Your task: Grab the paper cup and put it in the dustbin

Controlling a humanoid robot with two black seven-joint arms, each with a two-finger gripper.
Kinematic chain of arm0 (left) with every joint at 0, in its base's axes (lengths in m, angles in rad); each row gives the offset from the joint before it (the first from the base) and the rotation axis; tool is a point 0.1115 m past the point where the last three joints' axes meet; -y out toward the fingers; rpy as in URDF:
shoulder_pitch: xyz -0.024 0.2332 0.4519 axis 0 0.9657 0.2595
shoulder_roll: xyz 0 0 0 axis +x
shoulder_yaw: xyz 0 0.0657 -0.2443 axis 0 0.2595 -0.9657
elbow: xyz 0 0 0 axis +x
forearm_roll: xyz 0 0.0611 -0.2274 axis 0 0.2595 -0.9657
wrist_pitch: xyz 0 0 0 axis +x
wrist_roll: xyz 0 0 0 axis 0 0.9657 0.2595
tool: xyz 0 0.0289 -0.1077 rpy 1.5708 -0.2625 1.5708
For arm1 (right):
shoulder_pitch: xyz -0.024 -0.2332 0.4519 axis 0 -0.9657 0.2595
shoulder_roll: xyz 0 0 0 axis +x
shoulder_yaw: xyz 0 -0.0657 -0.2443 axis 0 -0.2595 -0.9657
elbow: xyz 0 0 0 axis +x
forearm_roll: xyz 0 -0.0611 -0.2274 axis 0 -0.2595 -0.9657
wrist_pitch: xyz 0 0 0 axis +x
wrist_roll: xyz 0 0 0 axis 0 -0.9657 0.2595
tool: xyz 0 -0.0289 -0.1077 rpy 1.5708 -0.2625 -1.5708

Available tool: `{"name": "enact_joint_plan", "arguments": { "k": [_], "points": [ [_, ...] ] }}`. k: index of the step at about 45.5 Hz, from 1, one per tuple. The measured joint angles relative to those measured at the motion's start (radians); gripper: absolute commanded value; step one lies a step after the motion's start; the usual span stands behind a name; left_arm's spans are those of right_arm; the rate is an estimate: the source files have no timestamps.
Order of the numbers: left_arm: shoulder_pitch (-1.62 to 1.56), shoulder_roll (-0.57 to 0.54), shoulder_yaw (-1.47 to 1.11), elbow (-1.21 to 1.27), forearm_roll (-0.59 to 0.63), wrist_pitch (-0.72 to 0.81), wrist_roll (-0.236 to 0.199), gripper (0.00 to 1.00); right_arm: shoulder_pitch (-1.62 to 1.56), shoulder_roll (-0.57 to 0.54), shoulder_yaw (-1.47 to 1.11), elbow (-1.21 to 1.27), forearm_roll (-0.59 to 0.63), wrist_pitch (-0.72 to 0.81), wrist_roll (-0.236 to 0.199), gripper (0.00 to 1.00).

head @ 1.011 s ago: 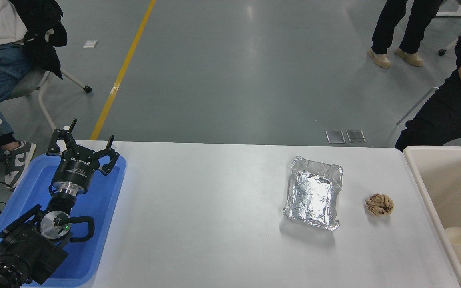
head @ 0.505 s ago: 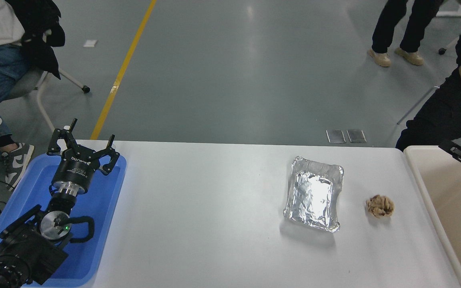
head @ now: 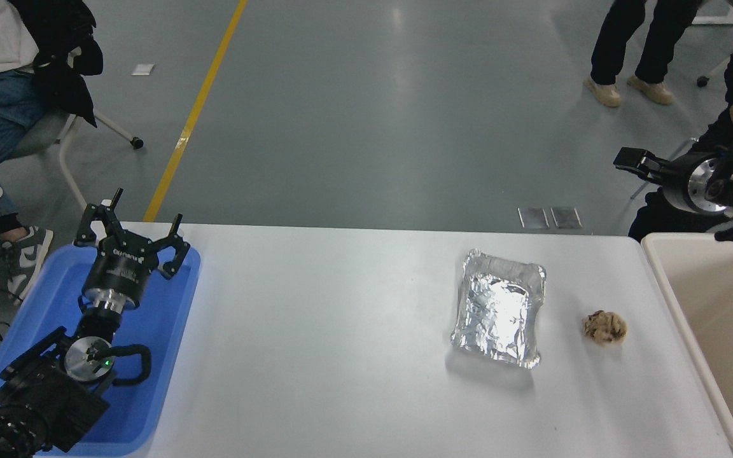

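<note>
We see no paper cup anywhere; the visible part of the dustbin (head: 659, 273) shows none. Our right gripper (head: 627, 159) hangs raised above its far rim, its spread unclear. Our left gripper (head: 131, 232), fingers spread wide and empty, sits parked over the blue tray (head: 169, 343).

foil tray (head: 499, 308) left of paper ball (head: 604, 327), dustbin (head: 672, 299) right
</note>
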Motion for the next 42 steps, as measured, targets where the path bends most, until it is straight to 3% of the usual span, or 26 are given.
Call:
{"name": "enact_joint_plan", "arguments": {
  "k": [23, 42],
  "points": [
    [0.0, 0.0, 0.0, 0.0, 0.0, 0.0, 0.0, 1.0, 0.407, 0.011, -0.087, 0.324, -0.025, 0.499, -0.003, 1.0],
    [0.0, 0.0, -0.001, 0.0, 0.0, 0.0, 0.0, 1.0, 0.515, 0.043, -0.1, 0.454, -0.041, 0.646, -0.003, 1.0]
  ]
}}
